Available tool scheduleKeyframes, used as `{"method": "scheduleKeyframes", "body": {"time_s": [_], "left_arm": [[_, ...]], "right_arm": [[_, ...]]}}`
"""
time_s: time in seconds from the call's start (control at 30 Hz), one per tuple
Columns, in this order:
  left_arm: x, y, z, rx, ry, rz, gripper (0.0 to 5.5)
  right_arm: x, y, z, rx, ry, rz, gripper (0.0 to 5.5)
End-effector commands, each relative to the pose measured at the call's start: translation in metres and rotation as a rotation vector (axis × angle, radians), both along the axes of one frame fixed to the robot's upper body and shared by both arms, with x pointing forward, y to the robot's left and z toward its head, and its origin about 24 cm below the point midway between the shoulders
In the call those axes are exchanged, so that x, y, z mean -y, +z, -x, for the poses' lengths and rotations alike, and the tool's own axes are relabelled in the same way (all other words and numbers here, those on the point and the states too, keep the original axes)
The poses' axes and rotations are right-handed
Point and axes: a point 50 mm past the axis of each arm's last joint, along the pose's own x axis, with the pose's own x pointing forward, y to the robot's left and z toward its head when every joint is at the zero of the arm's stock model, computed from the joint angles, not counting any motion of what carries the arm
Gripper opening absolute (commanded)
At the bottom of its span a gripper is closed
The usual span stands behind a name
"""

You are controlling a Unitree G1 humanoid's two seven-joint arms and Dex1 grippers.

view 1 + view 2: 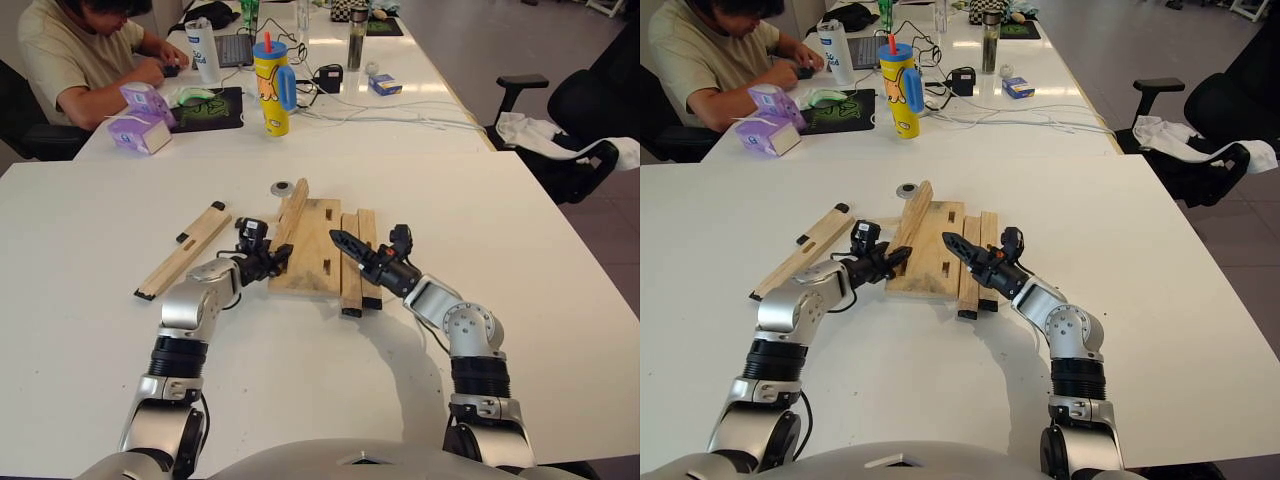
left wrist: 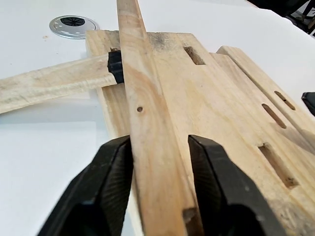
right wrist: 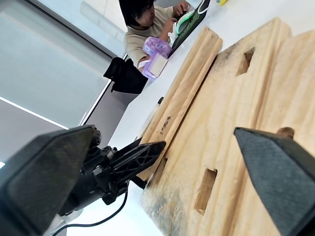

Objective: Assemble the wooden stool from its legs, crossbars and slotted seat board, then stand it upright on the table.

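A slotted seat board point(image 1: 312, 245) lies flat in the middle of the white counter point(image 1: 100, 220), with rectangular slots cut along both of its long sides. A slanting stick point(image 1: 293, 212) rests along the board's left edge. Its far end reaches past the board's far-left corner, near a round metal cable port point(image 1: 282, 188) set in the counter.

The left fingers point(image 1: 283, 256) are closed onto the near end of this stick, one black pad pressed against each side. A small drilled hole shows in the wood just beyond them.

Right of the board, two slotted sticks point(image 1: 358, 262) lie side by side, touching it. The right fingers point(image 1: 368, 240) hover just above them, spread wide and holding nothing. One tip points over the board's right edge and the other is over the outer stick.

A black-tipped stick point(image 1: 185, 250) lies diagonally on the counter, apart from the board on the left.

On a second counter point(image 1: 400, 125) beyond stand a yellow cup point(image 1: 270, 88) with a cartoon figure, a blue handle and a red straw, and purple boxes point(image 1: 140, 120) to its left. Their print is too small to read.
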Motion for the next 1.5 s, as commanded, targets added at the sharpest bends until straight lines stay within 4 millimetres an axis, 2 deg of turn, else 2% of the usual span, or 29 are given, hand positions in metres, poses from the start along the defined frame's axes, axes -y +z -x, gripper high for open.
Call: {"method": "scheduleKeyframes", "body": {"time_s": [0.03,0.17,0.27,0.43,0.57,0.67,0.83,1.03,1.07,1.3,1.5], "left_arm": [[-0.006,0.002,0.0,0.095,-0.002,-0.086,1.29],[-0.006,0.0,0.001,0.137,-0.019,-0.124,1.08],[-0.004,0.008,0.0,0.25,-0.037,-0.146,1.08],[0.0,0.044,0.008,0.627,-0.133,-0.178,1.08],[0.009,0.064,0.018,0.801,-0.238,-0.157,1.08],[0.017,0.068,0.022,0.844,-0.333,-0.16,1.08],[0.027,0.062,0.024,0.83,-0.437,-0.17,1.08],[0.037,0.062,0.028,0.825,-0.487,-0.157,1.08],[0.038,0.061,0.028,0.823,-0.49,-0.16,1.08],[0.032,0.056,0.024,0.798,-0.452,-0.195,1.08],[0.033,0.052,0.028,0.782,-0.452,-0.185,1.08]], "right_arm": [[0.001,0.004,-0.004,0.027,-0.002,0.028,5.31],[0.003,0.006,-0.007,0.039,-0.018,0.034,5.31],[0.007,0.011,-0.011,0.051,-0.027,0.001,5.31],[0.016,0.028,-0.018,0.05,-0.034,-0.218,5.4],[0.028,0.046,-0.023,0.051,-0.037,-0.438,5.4],[0.03,0.056,-0.025,0.054,-0.005,-0.507,5.4],[0.031,0.075,-0.024,0.106,0.051,-0.578,5.4],[0.029,0.078,-0.026,0.12,0.035,-0.52,5.4],[0.029,0.076,-0.027,0.119,0.02,-0.496,5.11],[0.028,0.07,-0.026,0.156,-0.015,-0.388,4.13],[0.03,0.069,-0.028,0.18,-0.031,-0.4,3.22]]}}
